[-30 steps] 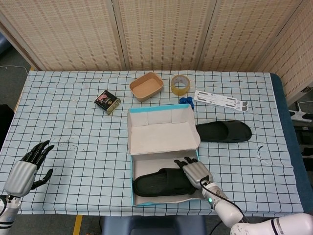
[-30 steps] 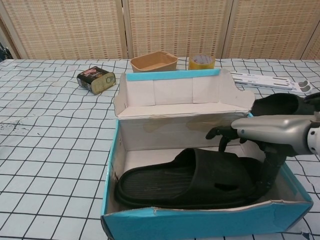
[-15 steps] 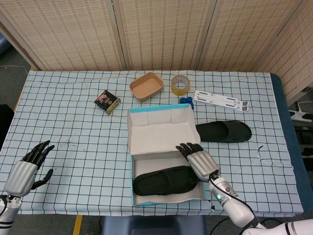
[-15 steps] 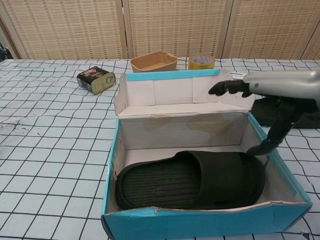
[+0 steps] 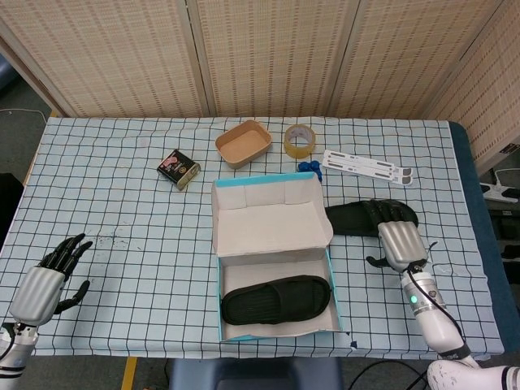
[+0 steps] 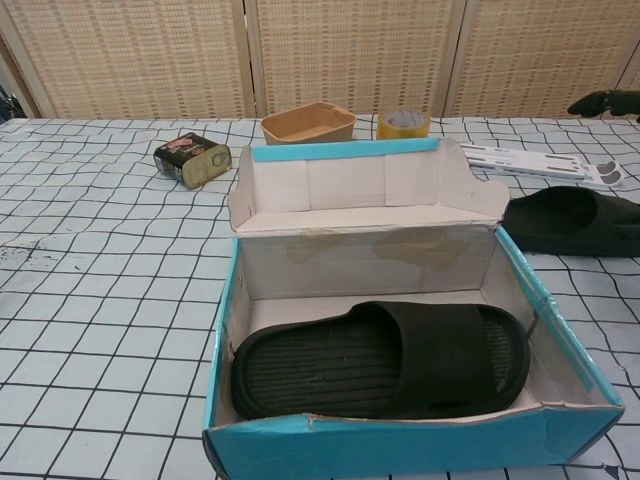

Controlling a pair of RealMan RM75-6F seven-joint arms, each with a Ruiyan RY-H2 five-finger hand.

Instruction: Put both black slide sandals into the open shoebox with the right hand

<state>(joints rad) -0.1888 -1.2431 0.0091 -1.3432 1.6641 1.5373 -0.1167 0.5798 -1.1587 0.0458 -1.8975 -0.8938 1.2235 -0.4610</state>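
The open shoebox [image 5: 220, 305] [image 6: 400, 442] stands at the table's near middle, its lid folded back. One black slide sandal [image 5: 276, 299] [image 6: 380, 360] lies flat inside it. The other black sandal [image 5: 361, 218] [image 6: 575, 222] lies on the cloth right of the box. My right hand [image 5: 400, 236] hovers over that sandal's right end with fingers stretched out and nothing in them; the chest view shows only its fingertips [image 6: 605, 103], high above the sandal. My left hand [image 5: 45, 280] rests open at the near left, far from the box.
Behind the box are a dark tin can [image 5: 179, 170] [image 6: 192, 159], a brown bowl [image 5: 243, 143] [image 6: 308, 122], a tape roll [image 5: 298, 140] [image 6: 403, 123], a small blue object [image 5: 309, 167] and white strips [image 5: 367, 166] [image 6: 545, 160]. The table's right edge lies close beyond the hand.
My right hand has let go of the first sandal, lifted out of the box and moved right to above the second sandal. The first sandal now lies flat in the box.
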